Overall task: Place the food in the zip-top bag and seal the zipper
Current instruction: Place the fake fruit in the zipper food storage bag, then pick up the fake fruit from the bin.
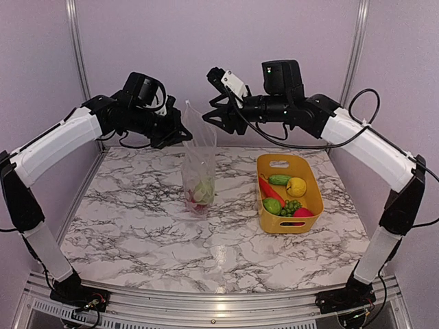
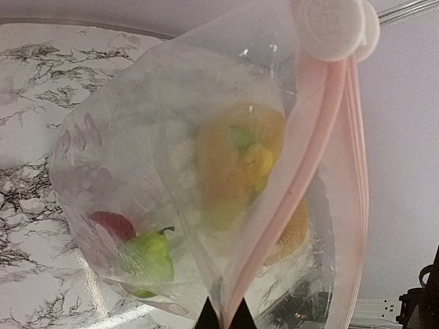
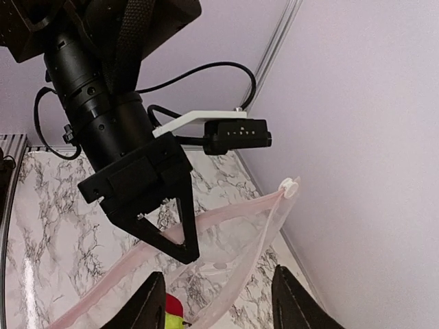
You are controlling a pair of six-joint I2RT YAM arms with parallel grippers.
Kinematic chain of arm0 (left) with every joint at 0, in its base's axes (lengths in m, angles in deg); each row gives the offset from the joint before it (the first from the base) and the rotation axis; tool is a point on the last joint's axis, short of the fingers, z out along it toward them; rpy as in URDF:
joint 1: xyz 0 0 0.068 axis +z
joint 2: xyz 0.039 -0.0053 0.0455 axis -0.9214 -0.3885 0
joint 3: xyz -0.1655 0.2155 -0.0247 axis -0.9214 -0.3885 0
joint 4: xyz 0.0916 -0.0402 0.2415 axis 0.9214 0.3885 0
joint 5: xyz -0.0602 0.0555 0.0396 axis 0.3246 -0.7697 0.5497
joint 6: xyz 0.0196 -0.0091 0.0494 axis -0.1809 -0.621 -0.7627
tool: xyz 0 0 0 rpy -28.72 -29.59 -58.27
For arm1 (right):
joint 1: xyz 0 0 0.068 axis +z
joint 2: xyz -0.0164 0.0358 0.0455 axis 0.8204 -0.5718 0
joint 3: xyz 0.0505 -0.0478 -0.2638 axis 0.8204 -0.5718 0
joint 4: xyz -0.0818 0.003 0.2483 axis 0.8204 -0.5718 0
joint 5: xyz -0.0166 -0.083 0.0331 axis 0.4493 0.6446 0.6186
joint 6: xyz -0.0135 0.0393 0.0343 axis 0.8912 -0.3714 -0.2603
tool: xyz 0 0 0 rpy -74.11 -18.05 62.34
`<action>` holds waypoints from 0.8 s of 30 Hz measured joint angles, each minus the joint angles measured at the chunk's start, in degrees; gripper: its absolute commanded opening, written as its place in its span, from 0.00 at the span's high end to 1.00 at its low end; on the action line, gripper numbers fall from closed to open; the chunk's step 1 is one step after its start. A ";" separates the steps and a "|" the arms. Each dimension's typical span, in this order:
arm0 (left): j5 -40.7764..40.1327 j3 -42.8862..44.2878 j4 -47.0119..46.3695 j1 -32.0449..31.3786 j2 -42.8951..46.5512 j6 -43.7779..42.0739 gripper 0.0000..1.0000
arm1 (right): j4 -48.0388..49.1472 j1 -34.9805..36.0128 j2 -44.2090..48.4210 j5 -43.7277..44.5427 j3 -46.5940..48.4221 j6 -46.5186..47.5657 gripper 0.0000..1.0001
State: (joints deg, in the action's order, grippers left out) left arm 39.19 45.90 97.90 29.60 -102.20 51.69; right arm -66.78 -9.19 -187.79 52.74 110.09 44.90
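Note:
The clear zip-top bag (image 1: 199,161) hangs upright over the table with its bottom resting on the marble. Inside it lie a red apple (image 2: 113,224) and a green fruit (image 2: 149,255). My left gripper (image 1: 180,134) is shut on the bag's mouth edge and pinches the pink zipper (image 2: 302,164) between its fingertips (image 2: 223,321). A white slider (image 2: 335,26) sits at the strip's far end. My right gripper (image 1: 215,118) is open and empty just right of the bag's top; in the right wrist view the open bag mouth (image 3: 233,236) lies between its fingers (image 3: 293,301).
A yellow basket (image 1: 312,185) stands right of the bag. It holds a cucumber (image 1: 279,179), a lemon (image 1: 296,186), a red pepper (image 1: 269,190), a green apple (image 1: 272,205), grapes (image 1: 292,206) and a red apple (image 1: 302,213). Walls close in behind and on both sides.

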 measured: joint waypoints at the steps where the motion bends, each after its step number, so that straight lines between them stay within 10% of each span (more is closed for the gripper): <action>1: -0.68 1.95 1.29 0.31 0.02 -0.85 1.00 | 0.00 -0.28 0.85 0.04 0.07 -0.04 0.47; 24: -1.03 -0.39 5.66 3.32 1.92 -3.13 1.00 | -2.60 -16.15 13.60 2.10 -20.96 5.81 0.44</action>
State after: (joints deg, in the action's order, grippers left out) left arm 38.16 45.50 103.56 32.92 -100.28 48.56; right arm -69.39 -25.34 -174.19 54.84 89.13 50.71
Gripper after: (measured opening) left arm 0.013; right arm 0.567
